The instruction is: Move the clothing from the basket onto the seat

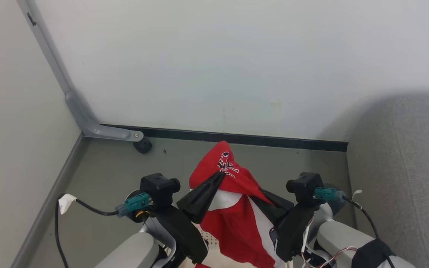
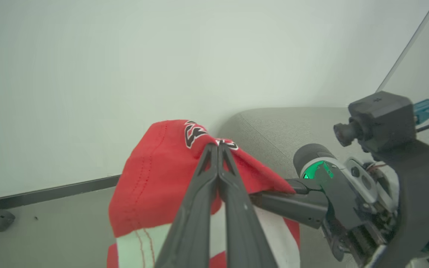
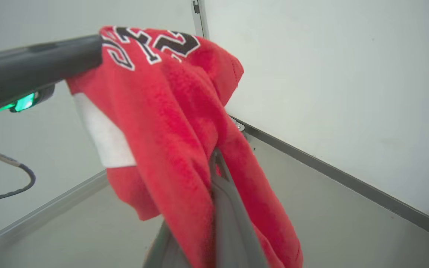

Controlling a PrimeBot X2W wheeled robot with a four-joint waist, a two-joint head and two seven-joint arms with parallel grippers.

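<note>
Item: clothing (image 1: 235, 227), red jersey, white panels, black-and-white lettering, draped; I have left gripper (image 1: 220, 174) and right gripper (image 3: 216, 158) clamped onto it.

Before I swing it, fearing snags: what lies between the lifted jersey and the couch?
Head view: between jersey and couch, bare floor and the robot's right arm.

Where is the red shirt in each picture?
Head view: the red jersey hangs at the bottom middle.
Left wrist view: the red jersey is at the lower middle, its lettering on top.
Right wrist view: the red jersey drapes from the top left down to the bottom middle.
Shared landmark: the dark baseboard along the wall's foot.
</note>
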